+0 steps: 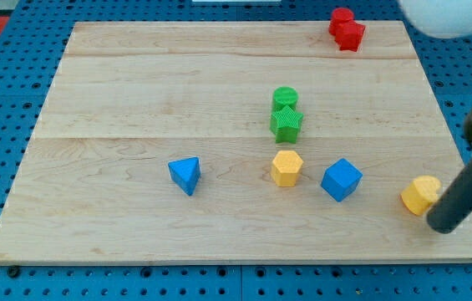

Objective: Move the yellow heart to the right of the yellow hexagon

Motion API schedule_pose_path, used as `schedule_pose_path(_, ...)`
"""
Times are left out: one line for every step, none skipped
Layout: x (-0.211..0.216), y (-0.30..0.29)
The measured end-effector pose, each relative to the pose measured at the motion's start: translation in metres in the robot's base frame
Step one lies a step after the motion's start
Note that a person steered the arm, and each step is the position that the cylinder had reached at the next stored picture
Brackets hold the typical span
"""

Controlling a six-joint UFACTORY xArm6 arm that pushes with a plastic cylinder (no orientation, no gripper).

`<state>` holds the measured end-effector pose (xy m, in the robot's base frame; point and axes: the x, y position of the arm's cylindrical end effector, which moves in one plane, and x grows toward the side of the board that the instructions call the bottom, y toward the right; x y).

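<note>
The yellow heart lies near the board's right edge, toward the view's bottom. The yellow hexagon sits left of it, near the board's middle. A blue cube lies between the two. My tip is just right of and slightly below the yellow heart, touching or almost touching it. The dark rod rises from there toward the view's upper right.
A blue triangular block lies left of the hexagon. A green cylinder and a green star sit just above the hexagon. Two red blocks sit together at the board's top right. The wooden board rests on blue pegboard.
</note>
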<state>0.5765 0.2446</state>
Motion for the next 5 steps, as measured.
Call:
schedule_pose_path(-0.016, 0.0)
schedule_pose_path(-0.033, 0.001)
schedule_pose_path(-0.042, -0.063)
schedule_pose_path(-0.045, -0.166)
schedule_pose_path(-0.047, -0.142)
